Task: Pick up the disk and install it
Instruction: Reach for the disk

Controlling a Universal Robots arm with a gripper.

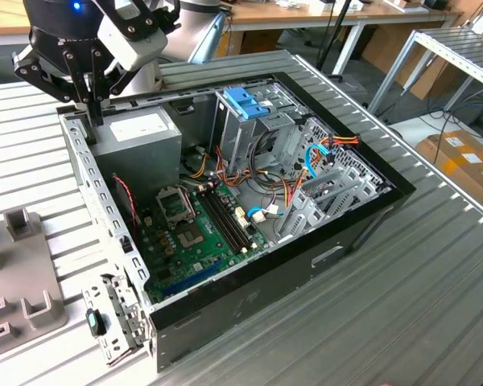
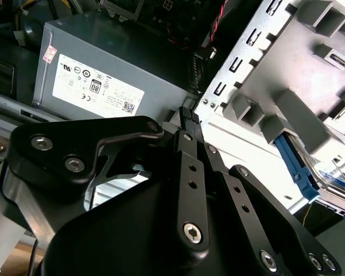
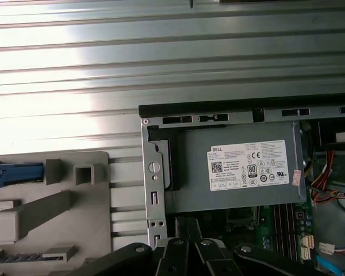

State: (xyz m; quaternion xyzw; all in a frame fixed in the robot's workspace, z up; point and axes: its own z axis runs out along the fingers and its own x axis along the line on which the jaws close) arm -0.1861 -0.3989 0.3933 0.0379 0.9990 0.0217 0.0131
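Pincer (image 1: 90,112), closed and empty, hovers at ten o'clock of the computer case (image 1: 306,259). The disk (image 3: 14,174) sits in a grey holder (image 1: 32,310) at eight o'clock; probably rigid, weighty, shock-sensitive: grip its long edges.

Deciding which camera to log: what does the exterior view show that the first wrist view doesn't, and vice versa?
Exterior view adds the blue latch atop the drive cage. First wrist view adds the disk, its blue rail showing, in the grey fixture. Both share the power supply, motherboard, that fixture and the gripper.
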